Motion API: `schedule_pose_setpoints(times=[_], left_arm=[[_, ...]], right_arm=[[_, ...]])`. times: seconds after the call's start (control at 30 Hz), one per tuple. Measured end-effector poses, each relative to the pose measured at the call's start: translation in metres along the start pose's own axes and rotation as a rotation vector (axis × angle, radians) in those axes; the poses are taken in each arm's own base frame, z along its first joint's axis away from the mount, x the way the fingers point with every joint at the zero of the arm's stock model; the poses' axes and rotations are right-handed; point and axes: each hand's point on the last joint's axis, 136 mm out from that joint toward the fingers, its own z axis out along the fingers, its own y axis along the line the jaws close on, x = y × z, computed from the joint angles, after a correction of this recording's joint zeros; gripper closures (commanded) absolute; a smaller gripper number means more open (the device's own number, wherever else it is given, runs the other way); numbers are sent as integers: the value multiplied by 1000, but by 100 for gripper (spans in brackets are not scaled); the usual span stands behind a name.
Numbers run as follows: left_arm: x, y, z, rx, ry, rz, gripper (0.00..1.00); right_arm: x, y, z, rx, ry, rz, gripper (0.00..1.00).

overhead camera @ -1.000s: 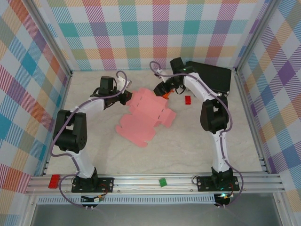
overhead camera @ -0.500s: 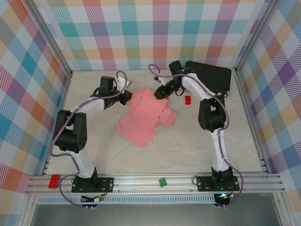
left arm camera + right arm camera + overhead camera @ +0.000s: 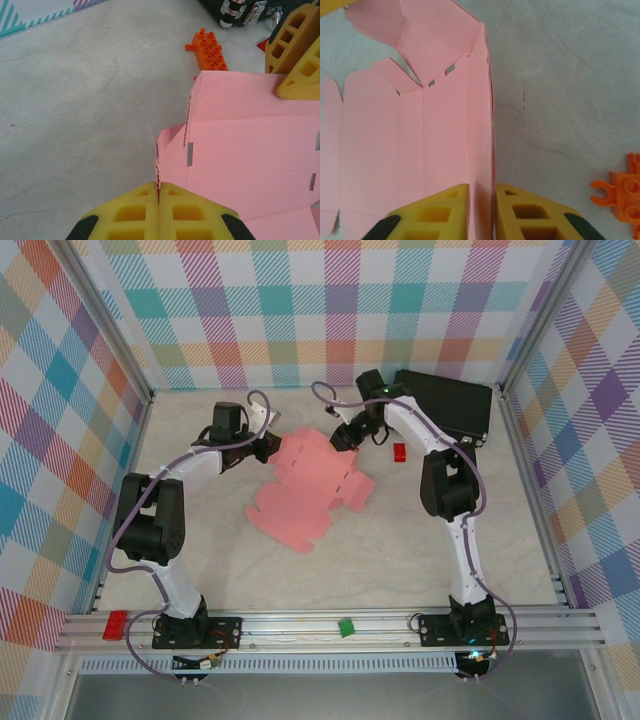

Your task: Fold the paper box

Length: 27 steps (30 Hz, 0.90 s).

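Box (image 3: 310,485) lies mostly flat, mid-counter (image 3: 420,550). Left claw (image 3: 268,447) unmoved, pinching far-left flap. Right claw (image 3: 343,437) has shifted slightly inward, pinching far-right panel edge, which looks raised. First fold likely starting.

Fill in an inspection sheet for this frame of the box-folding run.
Surface: pale table, marked.
Job's things: pink paper box, mostly flat sheet, one edge raised.
Clutter: orange brick, red block, black case.
Hands: left hand shut on the sheet's edge; right hand astride the raised edge, grip unclear.
Cables: purple cables looped along both arms.
Surroundings: checked walls, metal rail.
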Motion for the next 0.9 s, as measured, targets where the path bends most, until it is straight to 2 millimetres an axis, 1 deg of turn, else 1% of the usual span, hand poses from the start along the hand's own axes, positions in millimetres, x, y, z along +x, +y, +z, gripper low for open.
schedule_pose_setpoints(times=[0.13,0.17,0.23,0.3,0.33,0.4,0.47,0.53,0.67,0.8,0.9], left_arm=[[0,0,0,0,0,-1,100],[0,0,0,0,1,-1,97],[1,0,0,0,3,-4,82],[0,1,0,-5,0,-11,58],[-1,1,-1,-9,0,-18,50],[-4,2,-3,-18,-6,-36,38],[-9,3,-7,-30,-18,-52,29],[-17,4,-14,-55,-48,-67,24],[-33,3,-44,-129,-135,-121,22],[-41,5,-75,-212,-199,-222,21],[-38,8,-92,-274,-213,-318,21]], right_arm=[[0,0,5,17,8,-38,94],[1,0,7,21,10,-48,95],[2,-1,10,35,10,-76,97],[6,0,12,55,20,-105,98],[9,0,12,65,27,-114,99],[14,0,12,90,38,-146,100],[17,0,10,119,43,-181,100],[14,0,6,153,38,-221,100],[5,-1,-6,245,20,-315,100],[-4,1,-12,331,3,-404,100],[-8,4,-13,390,-4,-463,100]])
